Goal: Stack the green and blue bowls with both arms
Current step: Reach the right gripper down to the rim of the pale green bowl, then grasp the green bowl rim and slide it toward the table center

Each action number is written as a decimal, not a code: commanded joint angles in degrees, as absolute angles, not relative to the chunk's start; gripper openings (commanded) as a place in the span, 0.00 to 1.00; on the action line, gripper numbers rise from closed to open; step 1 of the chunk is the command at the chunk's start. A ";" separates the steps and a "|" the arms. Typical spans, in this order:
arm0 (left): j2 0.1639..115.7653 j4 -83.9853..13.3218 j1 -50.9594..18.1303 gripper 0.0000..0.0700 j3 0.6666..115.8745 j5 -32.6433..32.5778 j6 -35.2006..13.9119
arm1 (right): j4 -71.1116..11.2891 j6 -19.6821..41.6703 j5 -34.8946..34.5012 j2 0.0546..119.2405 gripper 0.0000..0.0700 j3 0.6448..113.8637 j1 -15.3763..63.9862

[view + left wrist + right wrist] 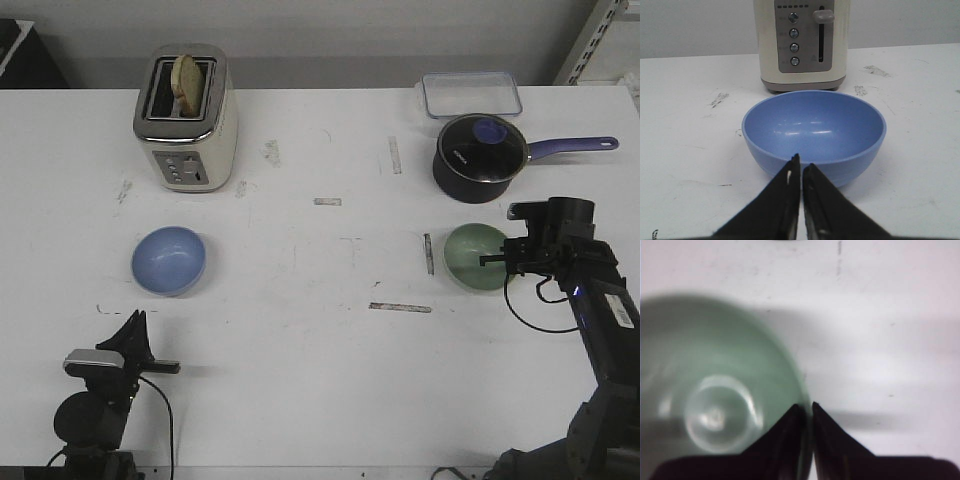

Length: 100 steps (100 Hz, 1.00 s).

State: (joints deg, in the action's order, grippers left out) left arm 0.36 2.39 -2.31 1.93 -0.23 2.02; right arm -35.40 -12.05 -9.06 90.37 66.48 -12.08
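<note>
My right gripper (806, 412) has its two fingers pressed down to a narrow slit with the green bowl (715, 390)'s rim wall running between them, one finger inside the bowl and one outside. That is a rim pinch, chosen, I judge, because a smooth round bowl gives nothing else to hold. In the front view the right gripper (497, 259) sits at the bowl's right edge, the green bowl (470, 257) spreading away from the fingers toward the table's middle. I cannot tell whether it has left the table (330, 330) yet.

Just beyond the bowl from my right wrist stands the dark saucepan (480, 155) with its purple handle, and behind that a clear lidded container (471, 95). Both are near enough that I'd lift straight up before swinging across.

My left gripper (801, 172) is pressed together too, fingertips meeting, pinching nothing. The blue bowl (814, 130) sits upright just ahead of the tips, not touched, and the toaster (801, 45) stands right behind it. In the front view the left gripper (135, 335) hangs near the blue bowl (168, 260), well apart from the green one. I read it as waiting to steady the blue bowl as the receiving one.
</note>
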 commanded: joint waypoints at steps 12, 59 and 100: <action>0.30 3.09 -2.31 0.00 0.78 -0.40 2.15 | -35.64 -12.05 -9.23 88.84 0.00 67.70 -12.19; 0.30 3.05 -2.31 0.00 0.78 -0.40 2.15 | -37.15 -2.55 -15.88 76.62 0.00 70.91 14.61; 0.30 2.76 -2.31 0.00 0.78 -0.43 2.13 | -36.21 -0.69 -14.76 88.16 0.00 70.91 36.67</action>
